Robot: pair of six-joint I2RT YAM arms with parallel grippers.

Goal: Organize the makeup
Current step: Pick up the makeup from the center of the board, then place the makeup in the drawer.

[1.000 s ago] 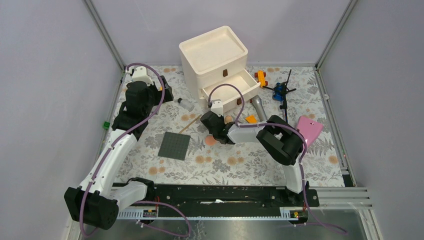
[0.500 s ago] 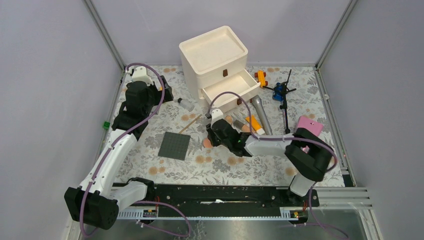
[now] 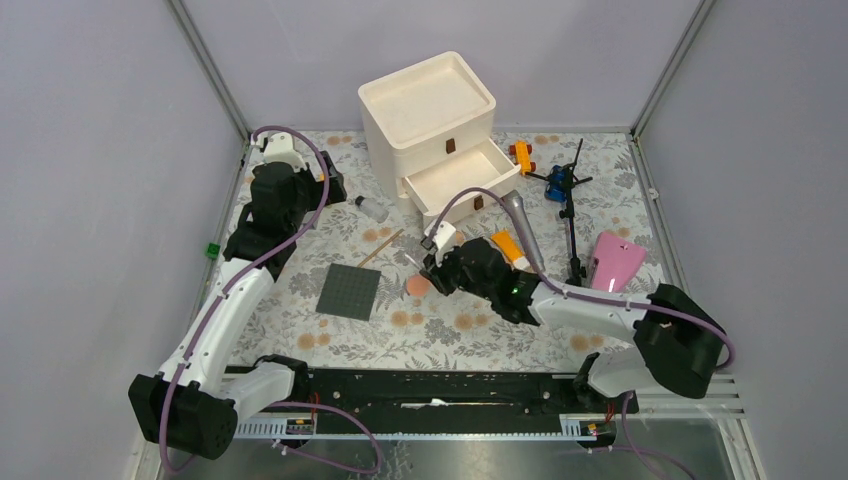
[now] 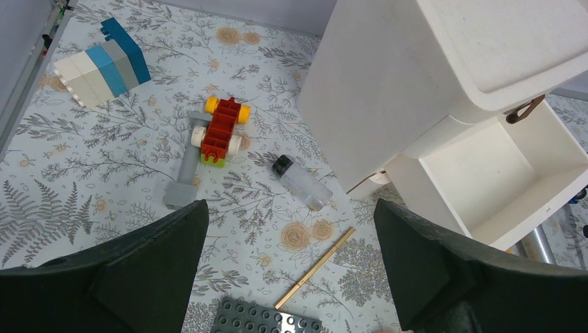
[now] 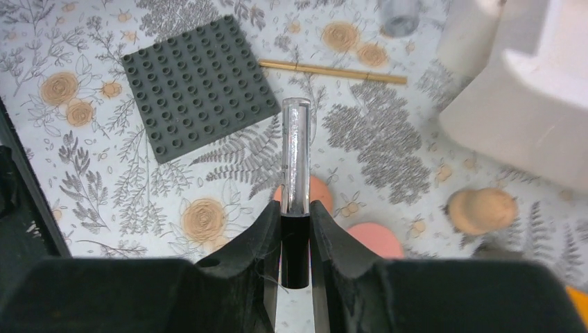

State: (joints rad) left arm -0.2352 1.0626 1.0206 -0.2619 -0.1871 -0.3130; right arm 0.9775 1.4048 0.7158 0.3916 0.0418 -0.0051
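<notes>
Right gripper [image 5: 295, 229]: clamped on a clear tube [image 5: 295, 152], its dark end between the fingers.
Just under it: pink discs [image 5: 374, 239] on the table.
Beyond its tip, left: grey studded plate [image 5: 197, 83].
Left gripper [image 4: 290, 215]: spread wide, holding nothing; black-capped bottle [image 4: 301, 183] lies below, between its fingers.

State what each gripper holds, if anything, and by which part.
Right gripper: a slim clear tube with a black end, clamped by that black end. Left gripper: open, holding nothing.
</notes>
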